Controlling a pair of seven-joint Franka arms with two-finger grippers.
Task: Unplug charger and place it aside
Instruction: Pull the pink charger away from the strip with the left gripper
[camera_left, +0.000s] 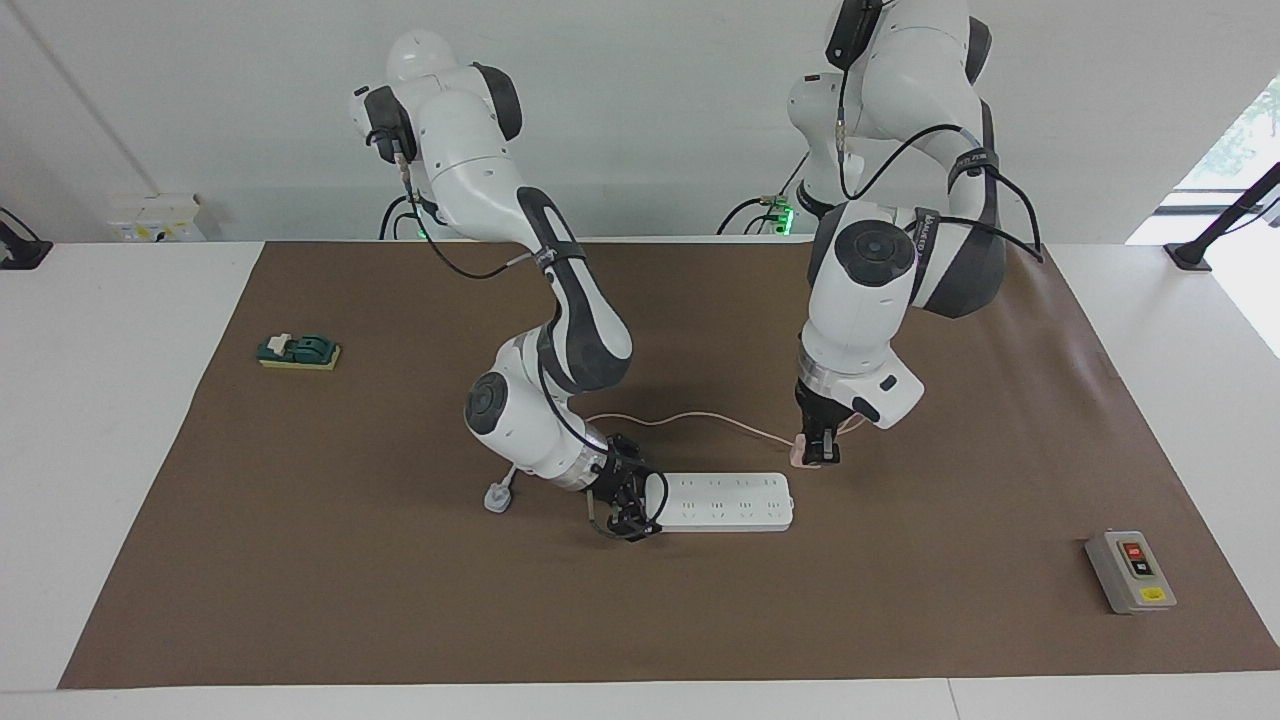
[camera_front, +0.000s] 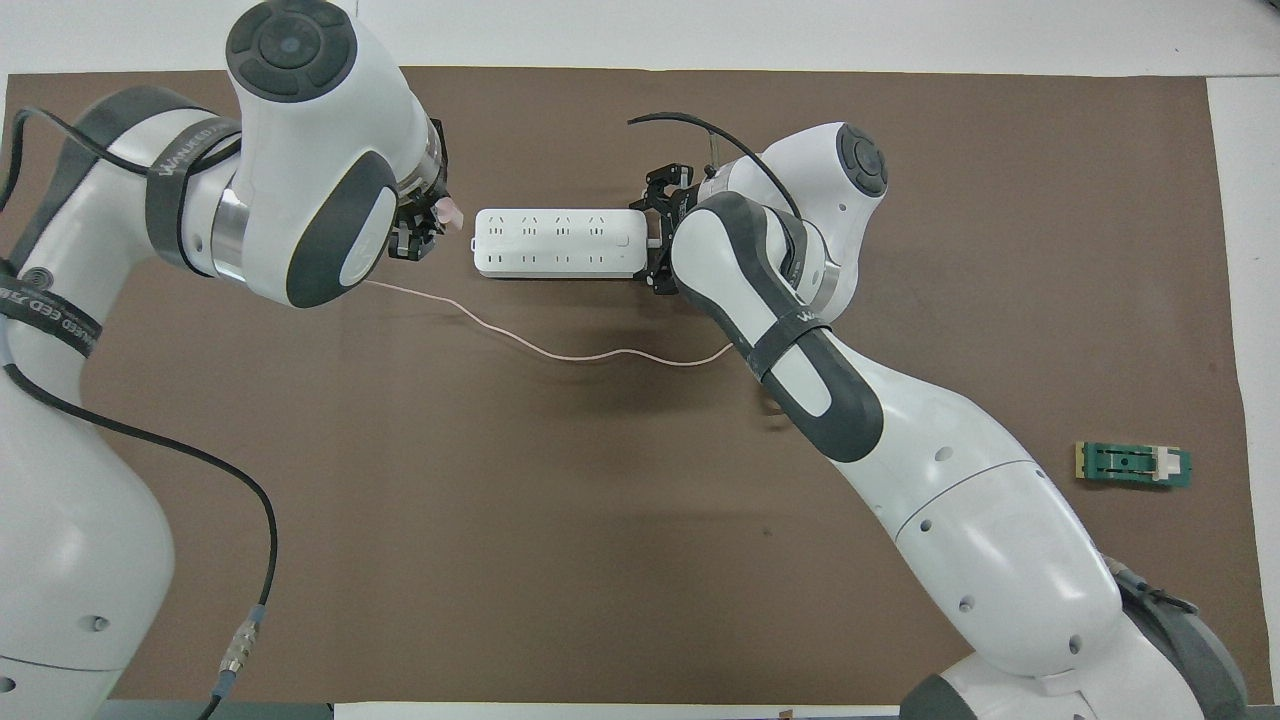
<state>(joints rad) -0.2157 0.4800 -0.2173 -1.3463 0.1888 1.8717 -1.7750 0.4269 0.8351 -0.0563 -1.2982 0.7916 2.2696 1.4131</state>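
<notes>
The left gripper (camera_left: 818, 455) is closed tight on the charger (camera_left: 803, 456), a small pale pink cube pinched between its fingertips. The cube is out of its socket and held up off the brown mat (camera_left: 300, 520), apart from the end of the power strip (camera_left: 725, 501) that lies toward the left arm's end of the table. In the overhead view the charger (camera_front: 450, 211) shows as a pink corner at the tip of the left gripper (camera_front: 425, 228), with a clear gap of mat between it and the strip (camera_front: 558, 242). Its thin pink cable (camera_left: 690, 416) trails from the gripper across the mat in a loose wave, running under the right arm.

The right gripper (camera_left: 625, 500) is at the strip's other end, down at mat level and against that end; its fingers are spread wide around it. A white plug (camera_left: 497, 495) lies on the mat just beside the right arm's wrist.
</notes>
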